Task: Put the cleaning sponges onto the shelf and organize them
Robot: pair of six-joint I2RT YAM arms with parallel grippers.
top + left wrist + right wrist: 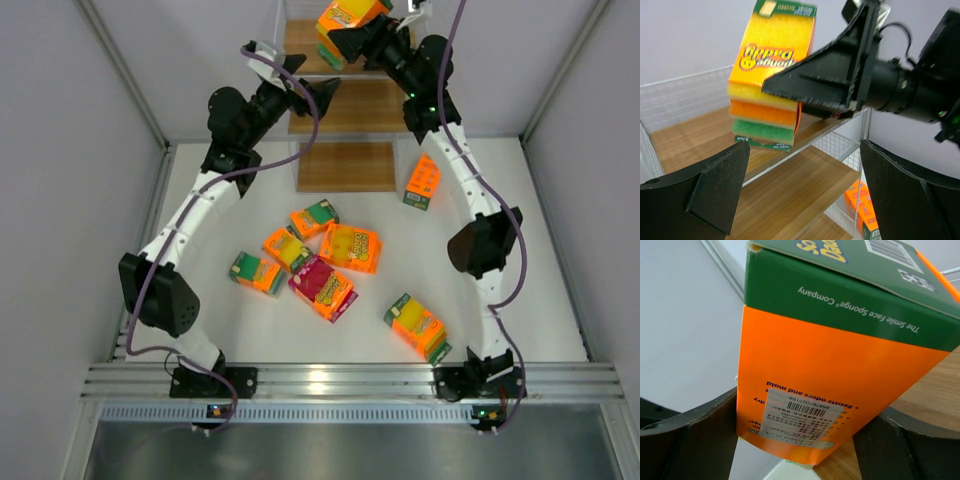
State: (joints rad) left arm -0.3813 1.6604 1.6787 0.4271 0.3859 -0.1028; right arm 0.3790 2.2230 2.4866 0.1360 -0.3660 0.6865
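My right gripper (362, 35) is shut on an orange sponge pack (345, 15) with a yellow face and holds it over the top board of the wooden stepped shelf (345, 165). In the right wrist view the pack (840, 360) fills the space between the fingers (690, 440). The left wrist view shows the same pack (772, 75) hanging just above the top board (695, 135). My left gripper (312, 80) is open and empty beside the middle tier's left end. Several more packs lie on the table, among them a magenta-faced one (322, 287) and a yellow-faced one (350, 247).
One pack (423, 182) stands on the table right of the shelf, close to my right arm, and shows through the mesh side (865, 210). Another pack (417, 325) lies at the near right. White walls enclose the table on the left, right and back.
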